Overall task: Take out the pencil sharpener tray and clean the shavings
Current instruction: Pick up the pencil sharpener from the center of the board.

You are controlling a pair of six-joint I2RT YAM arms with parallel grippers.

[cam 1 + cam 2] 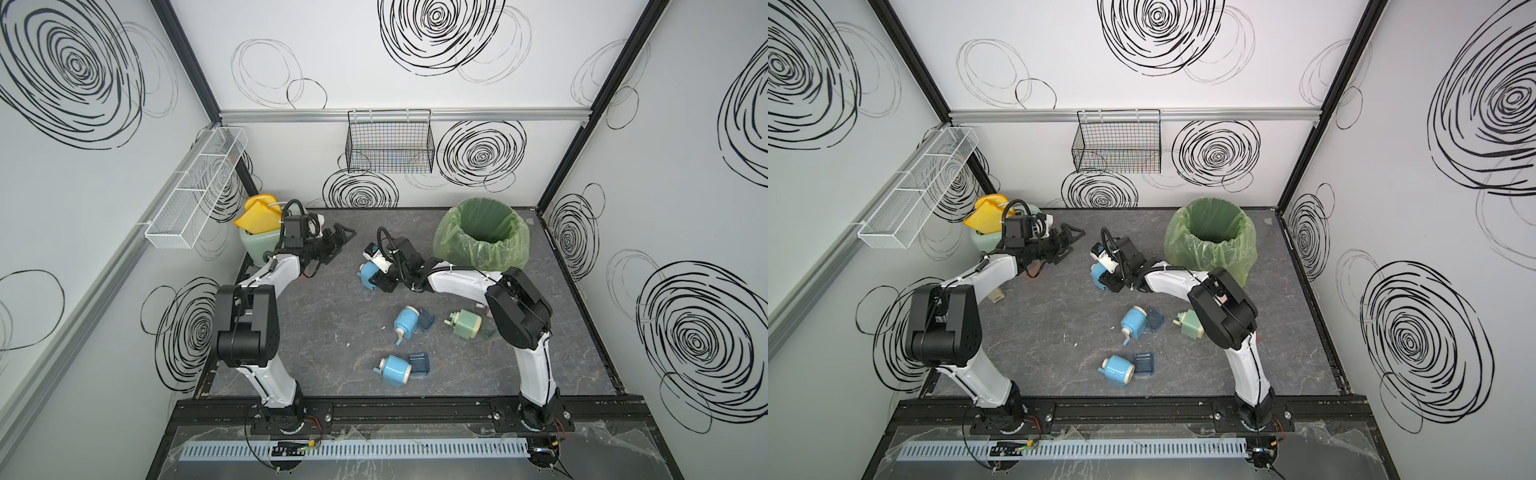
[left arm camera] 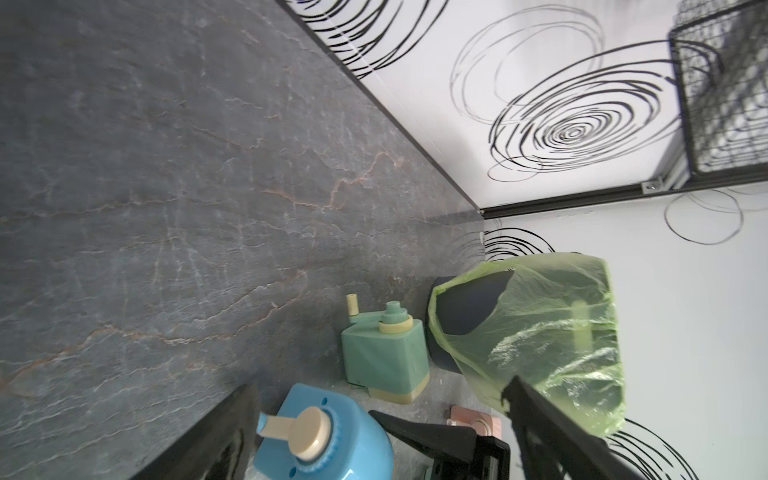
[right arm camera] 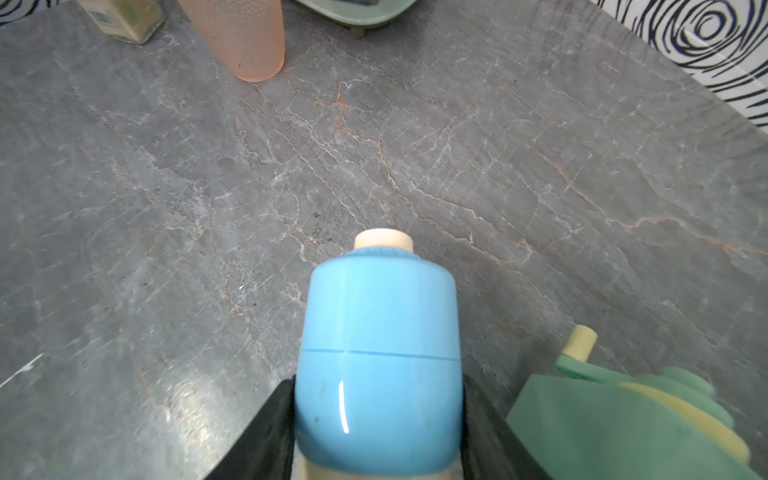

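My right gripper (image 3: 378, 415) is shut on a blue pencil sharpener (image 3: 380, 316) that lies on the grey table (image 1: 332, 316); its fingers press both sides. In a top view the same gripper (image 1: 376, 282) and sharpener (image 1: 366, 272) sit mid-table, left of the bin. This sharpener's tray cannot be made out. My left gripper (image 1: 338, 244) hangs open and empty to the left of it. Nearer the front lie two more blue sharpeners (image 1: 405, 323) (image 1: 395, 370), each with a dark blue tray (image 1: 426, 319) (image 1: 419, 362) out beside it. A few pale specks (image 1: 348, 345) dot the table.
A bin lined with a green bag (image 1: 482, 237) stands at the back right. A green sharpener (image 3: 623, 419) sits close beside the held one, another (image 1: 467, 324) by the right arm. A pink cup (image 3: 241, 37) and a bottle (image 3: 124, 18) stand at the left.
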